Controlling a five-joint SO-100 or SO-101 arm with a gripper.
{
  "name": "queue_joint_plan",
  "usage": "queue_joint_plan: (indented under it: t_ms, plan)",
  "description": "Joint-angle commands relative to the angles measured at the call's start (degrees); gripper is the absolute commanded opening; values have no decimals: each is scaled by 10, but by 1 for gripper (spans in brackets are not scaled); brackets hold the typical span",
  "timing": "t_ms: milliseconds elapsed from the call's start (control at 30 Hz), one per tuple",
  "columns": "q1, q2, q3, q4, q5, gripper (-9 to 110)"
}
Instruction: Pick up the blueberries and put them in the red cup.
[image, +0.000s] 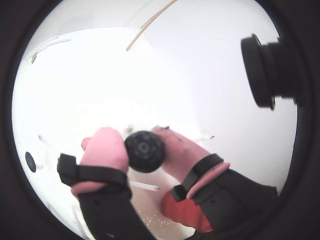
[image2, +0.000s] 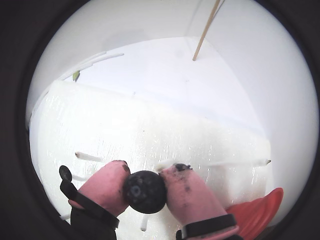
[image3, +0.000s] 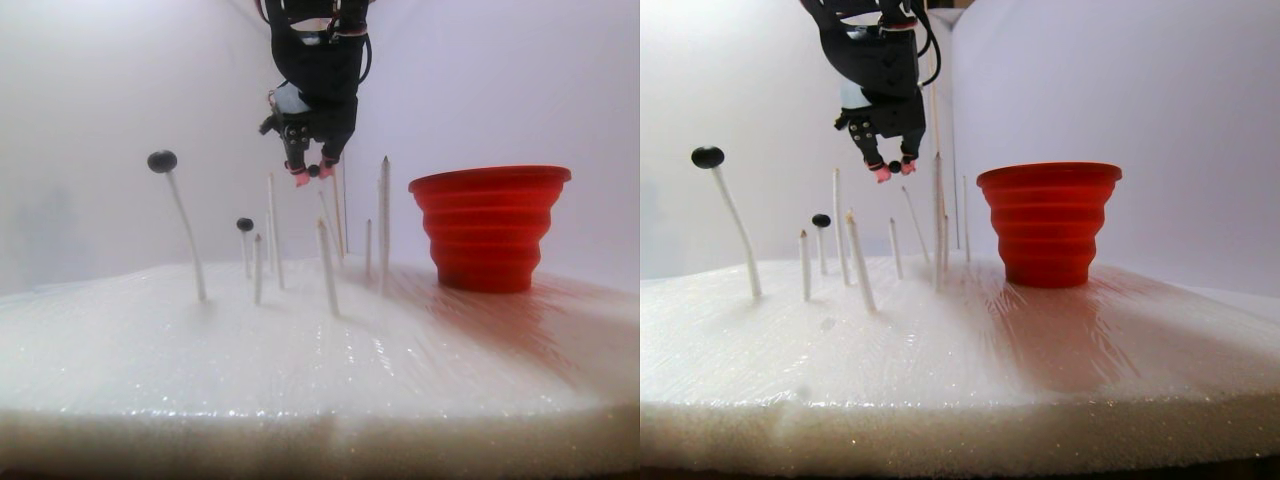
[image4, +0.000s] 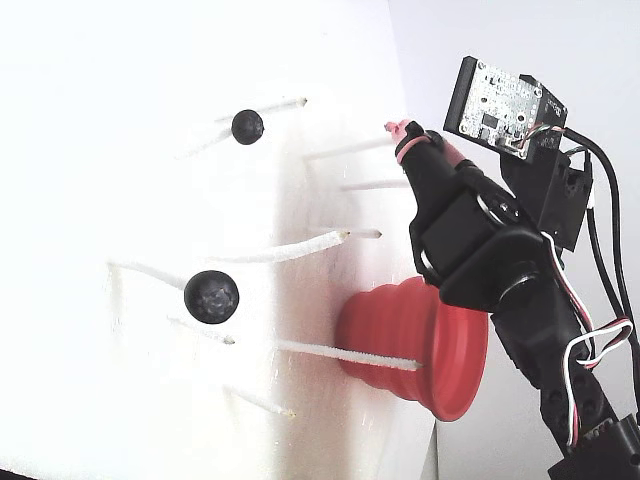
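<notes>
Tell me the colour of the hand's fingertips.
Pink fingertips, smudged dark, shown best in a wrist view.

Both wrist views look down past the gripper (image: 144, 145) at the foam; the stereo pair looks level across it; the fixed view looks down.

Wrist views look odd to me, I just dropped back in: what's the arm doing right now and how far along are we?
The gripper is shut on a blueberry, held between the pink pads of its jaws, up in the air above the white sticks and off to the left of the red cup in the stereo pair view. It has not reached the cup yet. Two more blueberries remain on their sticks: a larger one and a smaller one in the fixed view.
</notes>
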Motion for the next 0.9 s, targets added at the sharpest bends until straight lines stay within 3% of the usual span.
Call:
queue_joint_plan:
  t_ms: [0,867]
  plan:
    - [12,99,1,-11,2,10]
    - [95,187,62,71,66,10]
